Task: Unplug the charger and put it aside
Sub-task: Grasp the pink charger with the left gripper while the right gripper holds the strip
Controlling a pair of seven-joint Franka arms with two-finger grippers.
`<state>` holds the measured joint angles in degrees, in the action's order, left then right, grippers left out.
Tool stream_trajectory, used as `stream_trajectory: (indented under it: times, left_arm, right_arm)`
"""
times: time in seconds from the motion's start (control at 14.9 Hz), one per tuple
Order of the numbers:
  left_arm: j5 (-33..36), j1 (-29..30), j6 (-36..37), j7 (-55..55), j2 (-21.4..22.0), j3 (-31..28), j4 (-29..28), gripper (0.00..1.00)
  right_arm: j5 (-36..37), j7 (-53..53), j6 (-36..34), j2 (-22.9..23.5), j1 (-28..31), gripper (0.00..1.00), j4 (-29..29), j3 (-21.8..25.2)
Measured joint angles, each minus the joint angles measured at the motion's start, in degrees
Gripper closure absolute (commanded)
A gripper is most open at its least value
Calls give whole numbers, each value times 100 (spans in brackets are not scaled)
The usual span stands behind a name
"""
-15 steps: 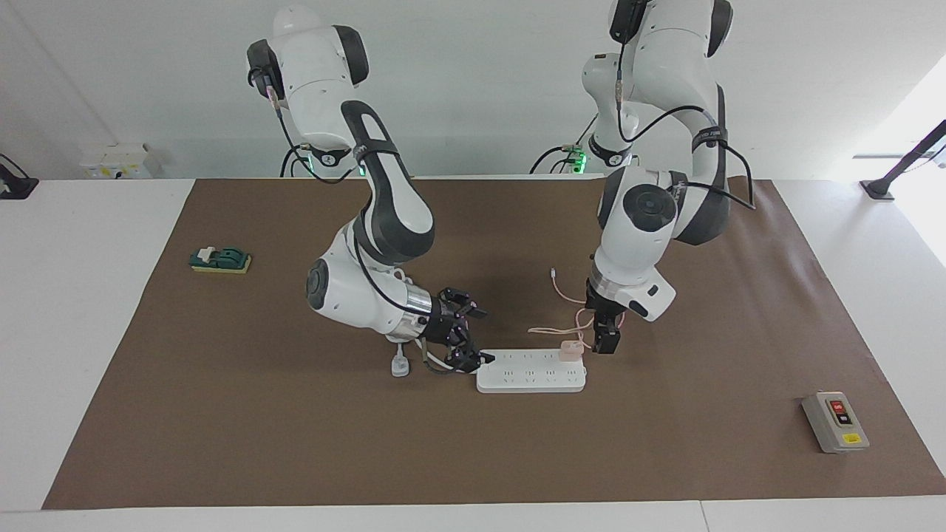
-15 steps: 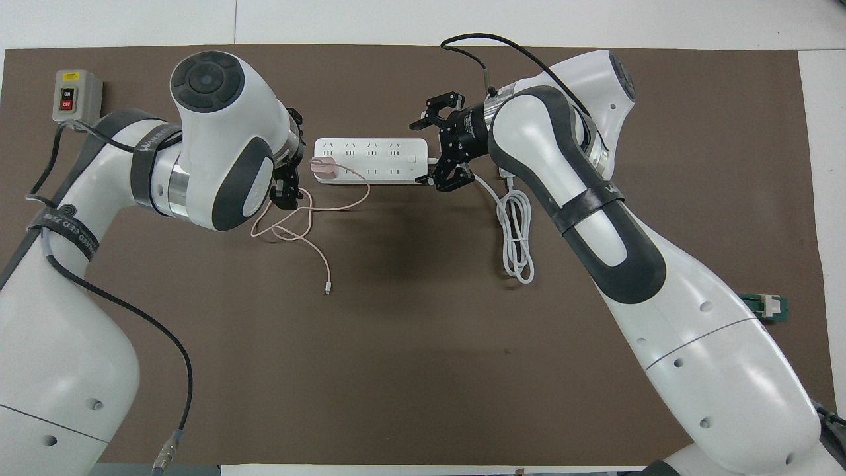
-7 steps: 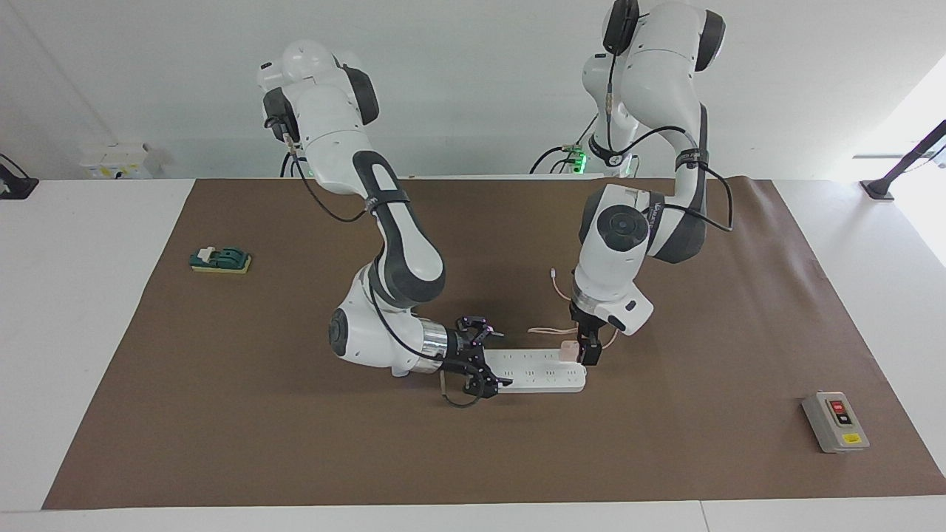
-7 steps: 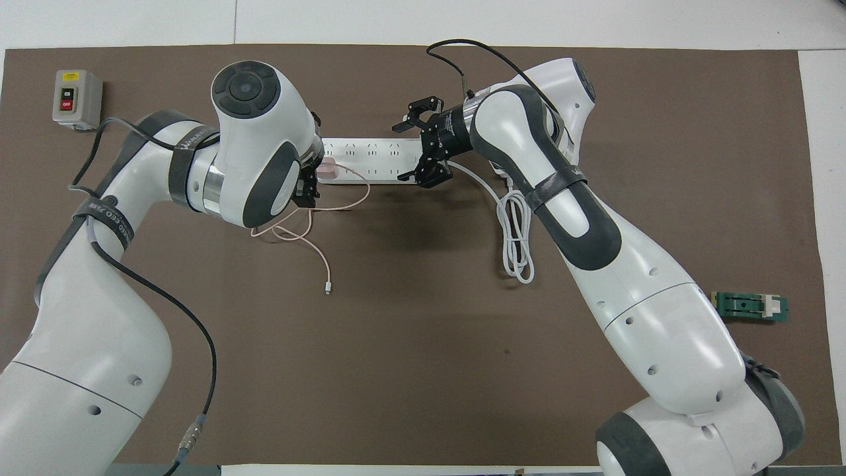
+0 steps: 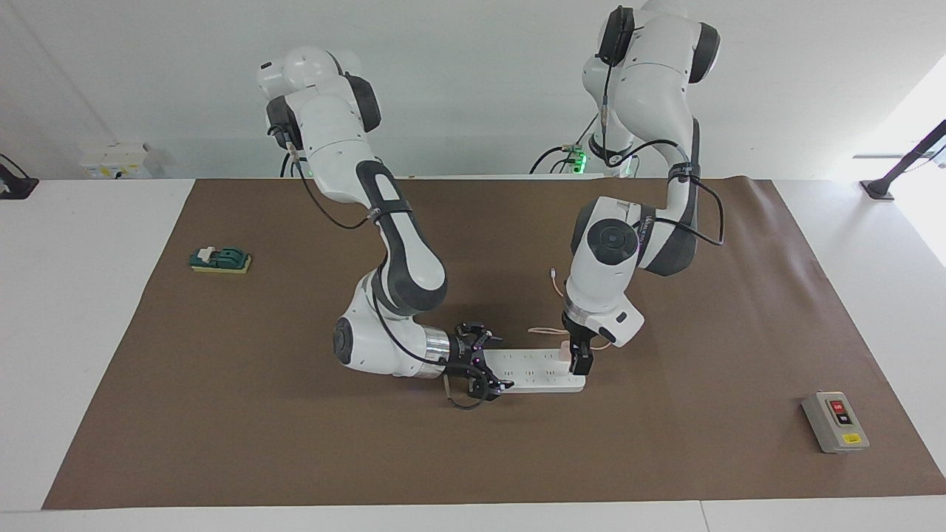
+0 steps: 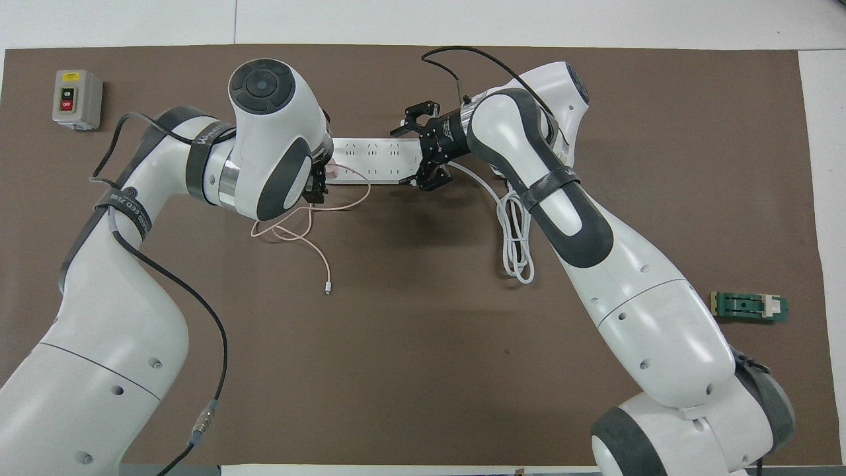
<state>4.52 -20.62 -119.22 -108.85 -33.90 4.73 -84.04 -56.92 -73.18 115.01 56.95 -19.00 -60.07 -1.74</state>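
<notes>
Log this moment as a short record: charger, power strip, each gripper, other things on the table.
charger: small pink plug, plugged into the power strip at the left arm's end, its thin pink cable trailing toward the robots
power strip: long white bar flat on the brown mat
left gripper: open, down at the charger
right gripper: open, astride the strip's end toward the right arm
white cord: looped beside the right arm
switch box: grey, toward the left arm's end
green block: toward the right arm's end
</notes>
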Motion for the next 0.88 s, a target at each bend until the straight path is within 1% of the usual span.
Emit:
stream_trajectory:
  times: [0.27, 0.88]
  left_arm:
    - [2, 0, 93, 0, -187, -24, 216, 0]
    - [14, 2, 423, 4, -209, -49, 391, 1]
  right_arm:
    - [-1, 156, 15, 69, -3, 0, 21, 1]
    - [93, 419, 11, 98, 48, 0, 21, 25]
